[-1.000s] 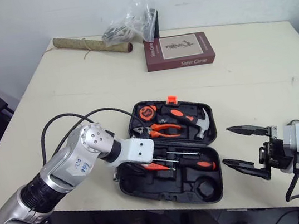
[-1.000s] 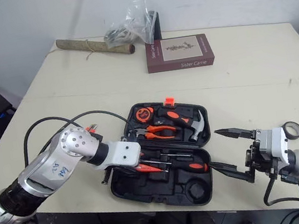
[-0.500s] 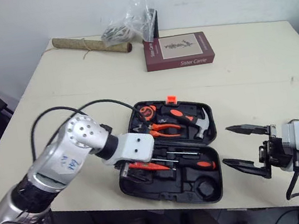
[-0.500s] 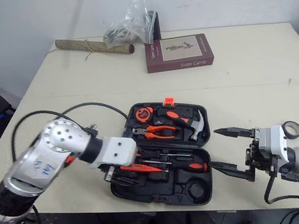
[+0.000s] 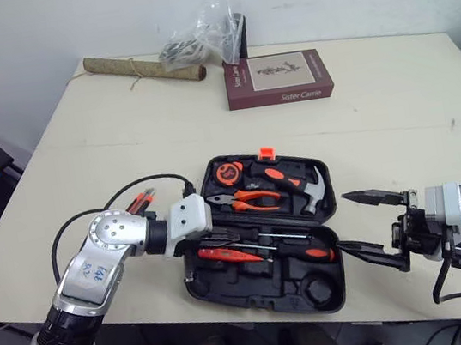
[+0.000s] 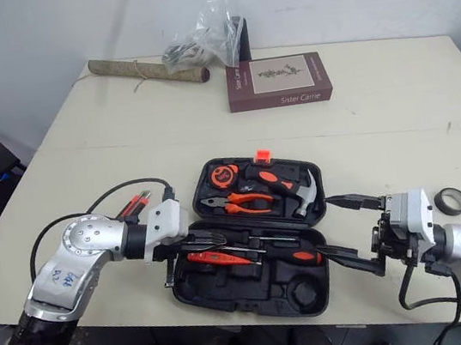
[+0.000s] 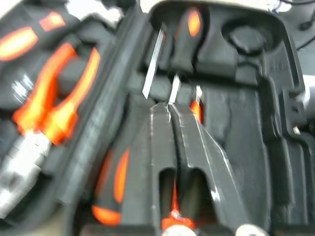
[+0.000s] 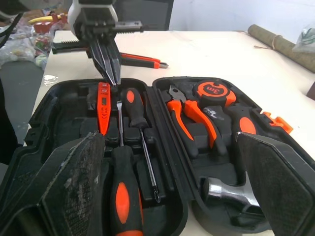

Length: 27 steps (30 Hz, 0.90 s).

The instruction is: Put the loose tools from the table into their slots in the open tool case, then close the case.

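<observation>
The black tool case (image 5: 264,282) lies open near the table's front edge. Its far half holds a tape measure (image 5: 228,171), orange pliers (image 5: 248,197) and a hammer (image 5: 304,187). In the near half lie screwdrivers (image 5: 305,253) and an orange tester pen (image 5: 226,255). My left gripper (image 8: 114,77) is shut and points down just above the pen's end, with nothing between its fingers. My right gripper (image 5: 342,222) stands wide open at the case's right side. A red utility knife (image 5: 139,202) lies loose to the left of the case, and a black tape roll (image 6: 453,201) lies at the right.
A maroon book (image 5: 278,78), a clear plastic bag (image 5: 203,36) and a rolled mat (image 5: 142,68) sit at the back of the table. The table's front edge runs just below the case. A black cable (image 5: 141,186) loops over my left arm.
My left gripper carried the orange tester pen over the near half; the pen now lies in the case and the arm has risen a little. My right gripper has edged toward the case.
</observation>
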Tool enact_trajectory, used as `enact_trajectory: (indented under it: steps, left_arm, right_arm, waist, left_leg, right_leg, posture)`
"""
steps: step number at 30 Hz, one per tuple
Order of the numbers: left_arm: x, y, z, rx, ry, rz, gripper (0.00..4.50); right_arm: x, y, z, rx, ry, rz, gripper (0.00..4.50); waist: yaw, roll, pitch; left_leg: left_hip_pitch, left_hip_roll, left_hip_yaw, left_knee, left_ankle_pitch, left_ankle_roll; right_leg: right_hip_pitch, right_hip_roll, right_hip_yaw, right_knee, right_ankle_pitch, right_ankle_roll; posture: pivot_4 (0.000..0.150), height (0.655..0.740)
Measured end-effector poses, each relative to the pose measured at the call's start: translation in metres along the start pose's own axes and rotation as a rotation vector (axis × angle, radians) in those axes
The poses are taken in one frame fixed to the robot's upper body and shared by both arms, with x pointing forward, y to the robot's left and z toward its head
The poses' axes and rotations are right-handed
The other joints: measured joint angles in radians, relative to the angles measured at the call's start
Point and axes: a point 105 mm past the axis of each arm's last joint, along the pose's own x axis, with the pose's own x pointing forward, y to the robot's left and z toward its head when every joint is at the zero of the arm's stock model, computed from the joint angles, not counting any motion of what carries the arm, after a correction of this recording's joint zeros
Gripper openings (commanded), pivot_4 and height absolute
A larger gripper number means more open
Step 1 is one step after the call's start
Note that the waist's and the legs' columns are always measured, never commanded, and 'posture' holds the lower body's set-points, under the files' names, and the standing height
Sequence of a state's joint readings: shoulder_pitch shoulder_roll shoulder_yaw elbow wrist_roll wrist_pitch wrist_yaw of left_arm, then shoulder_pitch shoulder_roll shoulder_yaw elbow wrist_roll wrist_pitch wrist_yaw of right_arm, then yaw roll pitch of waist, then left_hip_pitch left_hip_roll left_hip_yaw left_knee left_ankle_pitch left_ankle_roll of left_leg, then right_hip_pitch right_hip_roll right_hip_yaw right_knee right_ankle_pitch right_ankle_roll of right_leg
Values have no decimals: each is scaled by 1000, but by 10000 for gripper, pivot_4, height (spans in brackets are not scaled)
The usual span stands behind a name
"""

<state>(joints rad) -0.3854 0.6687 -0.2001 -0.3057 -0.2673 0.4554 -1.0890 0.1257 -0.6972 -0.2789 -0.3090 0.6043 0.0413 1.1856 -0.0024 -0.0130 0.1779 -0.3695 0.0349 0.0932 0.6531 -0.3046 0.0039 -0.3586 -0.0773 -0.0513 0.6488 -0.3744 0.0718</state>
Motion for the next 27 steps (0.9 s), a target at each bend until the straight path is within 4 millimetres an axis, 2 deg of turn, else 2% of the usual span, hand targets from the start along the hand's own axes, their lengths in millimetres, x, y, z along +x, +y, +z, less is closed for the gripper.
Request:
enact_trajectory:
  steps: [7, 12, 23, 27]
  left_arm:
    - [6, -15, -25, -27, 70, -44, 806]
    - [3, -14, -28, -8, 96, -37, 806]
    - [6, -10, -33, -86, 142, -2, 806]
    - [-1, -10, -29, -92, -4, 68, 806]
  right_arm:
    - [-2, -2, -3, -15, 5, -11, 45000]
    - [-7, -4, -14, 0, 12, -33, 45000]
    - [-12, 1, -19, -8, 7, -29, 45000]
    - [-23, -1, -18, -12, 25, -63, 45000]
  waist:
    - [0, 0, 0]
    - [0, 1, 0]
    - [-2, 3, -5]
    - [-4, 4, -4]
  left_leg:
    - [0, 0, 0, -1, 0, 0]
    - [1, 0, 0, -1, 0, 0]
    - [4, 0, 0, -2, 0, 0]
    - [1, 0, 0, -2, 0, 0]
  right_leg:
    - [0, 0, 0, 0, 0, 0]
    - [1, 0, 0, 0, 0, 0]
    - [4, 0, 1, -1, 0, 0]
    - [0, 0, 0, 0, 0, 0]
  posture:
    - [1500, 7400]
    - [1500, 7400]
    - [1500, 7400]
    - [1500, 7400]
